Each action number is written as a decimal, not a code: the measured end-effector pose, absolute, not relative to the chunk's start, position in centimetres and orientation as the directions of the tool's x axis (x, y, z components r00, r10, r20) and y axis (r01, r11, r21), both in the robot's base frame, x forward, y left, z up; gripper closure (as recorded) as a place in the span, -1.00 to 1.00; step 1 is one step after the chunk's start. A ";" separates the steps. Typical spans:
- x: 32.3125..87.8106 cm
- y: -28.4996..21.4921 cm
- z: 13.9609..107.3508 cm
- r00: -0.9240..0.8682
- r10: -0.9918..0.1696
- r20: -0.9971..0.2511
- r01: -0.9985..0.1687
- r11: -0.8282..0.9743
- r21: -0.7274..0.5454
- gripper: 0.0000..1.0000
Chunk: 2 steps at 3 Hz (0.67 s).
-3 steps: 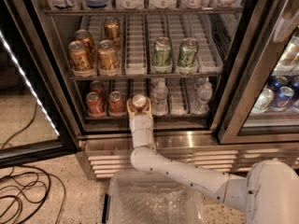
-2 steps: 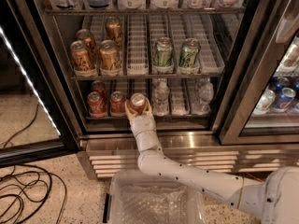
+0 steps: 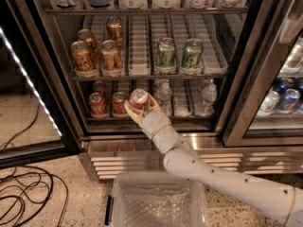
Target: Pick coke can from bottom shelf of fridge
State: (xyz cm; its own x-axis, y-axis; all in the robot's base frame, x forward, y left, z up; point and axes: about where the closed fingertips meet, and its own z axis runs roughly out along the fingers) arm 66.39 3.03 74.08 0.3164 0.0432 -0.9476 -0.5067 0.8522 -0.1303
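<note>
- We saw the gripper (image 3: 139, 104) clenched around the coke can (image 3: 138, 97), which tilted at the front edge of the bottom shelf (image 3: 189, 119) of the fridge (image 3: 235, 79);
- three red cans (image 3: 98, 104) stood just left and a water bottle (image 3: 164, 95) just right; open room lay above the steel sill (image 3: 213, 141);
- we could read no writing on the held can.

A speckled floor (image 3: 71, 207) is spreading at the bottom left, black cables (image 3: 21, 197) are coiling across it, a dotted light strip (image 3: 28, 82) is glowing along the open door (image 3: 33, 152), and the gripper (image 3: 140, 105) is clasping a coke can (image 3: 138, 97) inside the fridge (image 3: 239, 79).
</note>
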 end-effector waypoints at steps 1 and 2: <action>63.7 2.5 76.7 0.314 0.010 -0.949 -0.590 0.785 -0.187 1.00; 58.2 7.3 78.0 0.283 -0.018 -0.959 -0.718 0.659 -0.224 1.00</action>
State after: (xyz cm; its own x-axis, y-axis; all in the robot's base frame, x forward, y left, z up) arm 58.23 7.27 78.02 0.2828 -0.0177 -0.9590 -0.7184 0.6586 -0.2240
